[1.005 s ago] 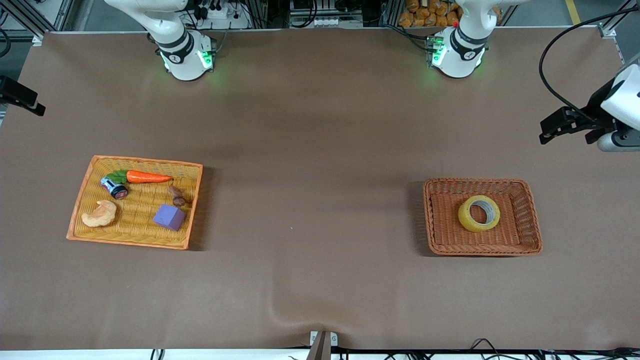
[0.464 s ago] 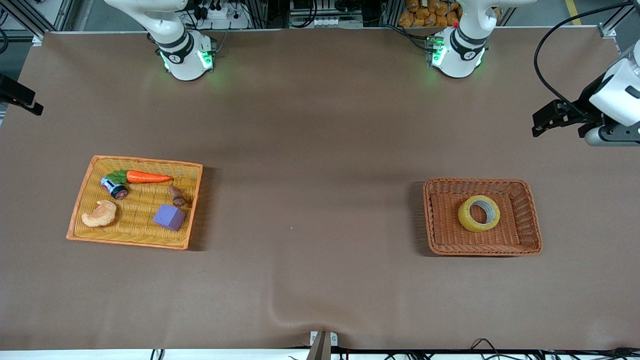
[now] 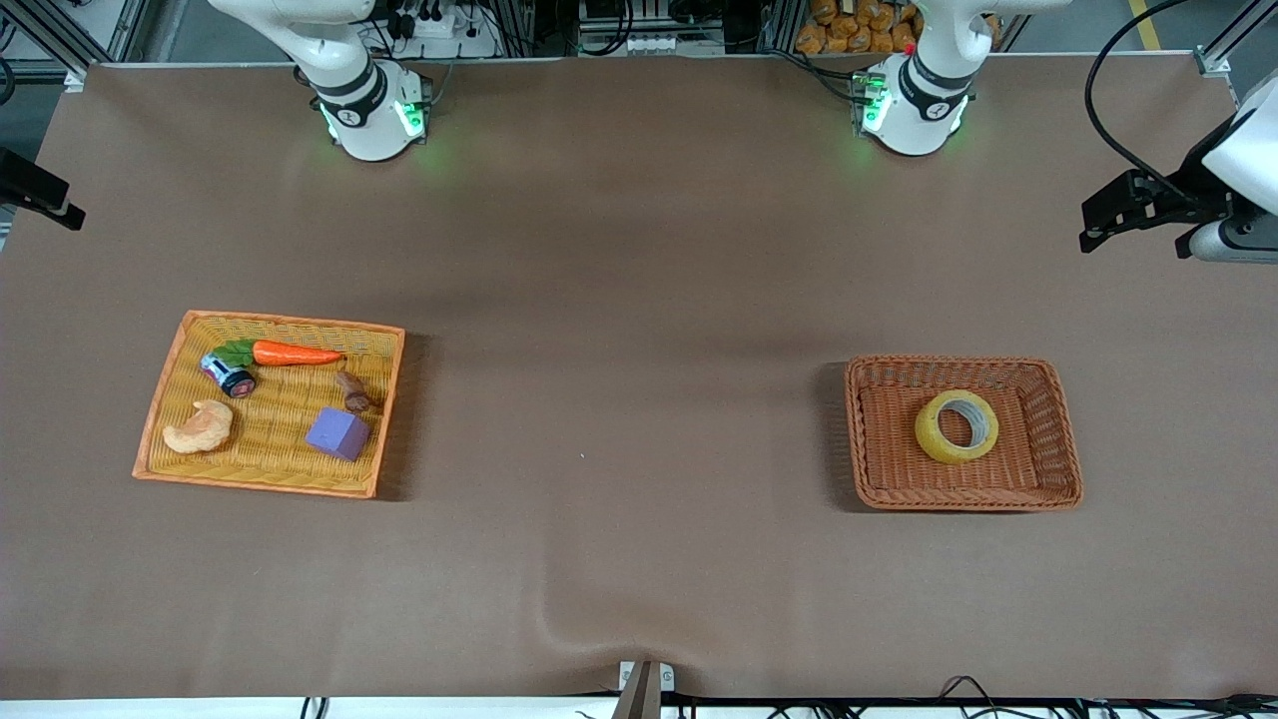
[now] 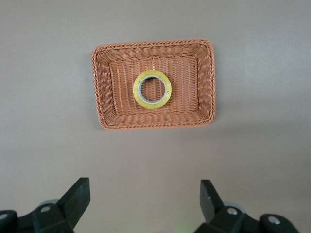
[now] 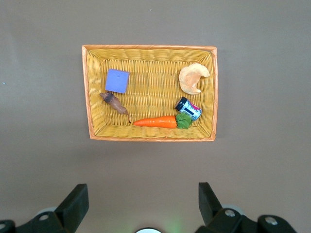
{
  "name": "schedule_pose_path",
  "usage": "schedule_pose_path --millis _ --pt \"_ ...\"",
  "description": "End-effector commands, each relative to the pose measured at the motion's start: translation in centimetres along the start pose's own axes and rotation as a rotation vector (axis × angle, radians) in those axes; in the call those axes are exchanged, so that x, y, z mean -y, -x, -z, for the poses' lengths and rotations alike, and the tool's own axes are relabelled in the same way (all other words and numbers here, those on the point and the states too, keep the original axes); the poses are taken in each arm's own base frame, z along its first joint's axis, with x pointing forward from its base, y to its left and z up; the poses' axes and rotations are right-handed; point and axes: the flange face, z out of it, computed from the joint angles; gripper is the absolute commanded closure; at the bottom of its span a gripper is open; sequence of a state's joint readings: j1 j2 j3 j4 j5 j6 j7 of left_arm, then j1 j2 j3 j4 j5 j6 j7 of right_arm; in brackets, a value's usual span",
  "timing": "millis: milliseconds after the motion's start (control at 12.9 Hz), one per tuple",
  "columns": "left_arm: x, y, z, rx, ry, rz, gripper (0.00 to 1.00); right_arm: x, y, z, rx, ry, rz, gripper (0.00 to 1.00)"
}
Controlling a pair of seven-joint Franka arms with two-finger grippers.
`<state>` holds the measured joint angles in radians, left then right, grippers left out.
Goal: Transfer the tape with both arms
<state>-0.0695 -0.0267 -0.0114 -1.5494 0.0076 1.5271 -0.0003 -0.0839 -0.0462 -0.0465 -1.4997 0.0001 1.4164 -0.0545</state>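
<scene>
The tape, a yellowish ring with a grey-white core, lies flat in the brown wicker basket toward the left arm's end of the table. It also shows in the left wrist view, inside the basket. My left gripper hangs high in the air over the table's edge at that end, off to the side of the basket, open and empty. My right gripper hangs high over the table's edge at the right arm's end, open and empty.
A yellow wicker tray toward the right arm's end holds a carrot, a purple block, a croissant-shaped piece, a small can and a brown piece. Bare brown table lies between tray and basket.
My left gripper has shifted a little over the table's edge, toward the arms' bases. The tape and the basket have not moved. The right gripper has barely moved.
</scene>
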Motion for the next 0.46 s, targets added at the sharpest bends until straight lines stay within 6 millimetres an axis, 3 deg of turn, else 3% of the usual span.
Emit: schedule_pose_path --millis 0,386 --pt "0.49 0.57 0.85 0.016 0.022 -0.011 0.0 -0.37 -0.07 0.61 -0.006 0.007 0.003 0.0" --pt "0.97 0.81 0.69 0.03 0.024 -0.007 0.0 -0.53 -0.05 0.45 -0.001 0.007 0.001 0.0"
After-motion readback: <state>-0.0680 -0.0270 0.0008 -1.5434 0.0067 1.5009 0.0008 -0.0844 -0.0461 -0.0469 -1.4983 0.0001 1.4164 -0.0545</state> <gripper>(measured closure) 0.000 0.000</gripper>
